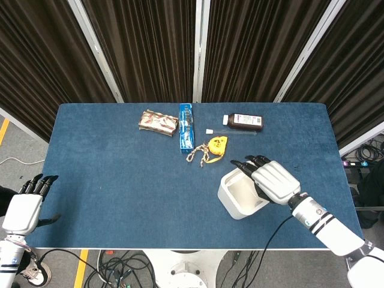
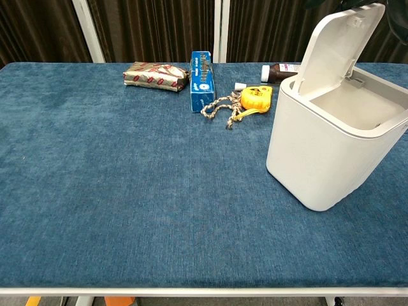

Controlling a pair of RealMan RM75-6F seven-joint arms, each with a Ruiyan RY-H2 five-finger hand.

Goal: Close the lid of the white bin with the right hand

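Observation:
The white bin (image 1: 240, 196) (image 2: 331, 143) stands on the blue table (image 1: 120, 180) near its front right. Its lid (image 2: 341, 41) is raised and tilts back over the opening. My right hand (image 1: 270, 179) lies flat over the lid, fingers stretched toward the far left; the lid is hidden beneath it in the head view. In the chest view only a dark sliver of that hand (image 2: 331, 3) shows above the lid. My left hand (image 1: 25, 204) hangs off the table's front left corner, fingers apart, holding nothing.
Along the far side lie a foil-wrapped packet (image 1: 158, 122), a blue box (image 1: 186, 127), a brown bottle (image 1: 243, 122), and a yellow tape measure with a cord (image 1: 211, 148). The tape measure is closest to the bin.

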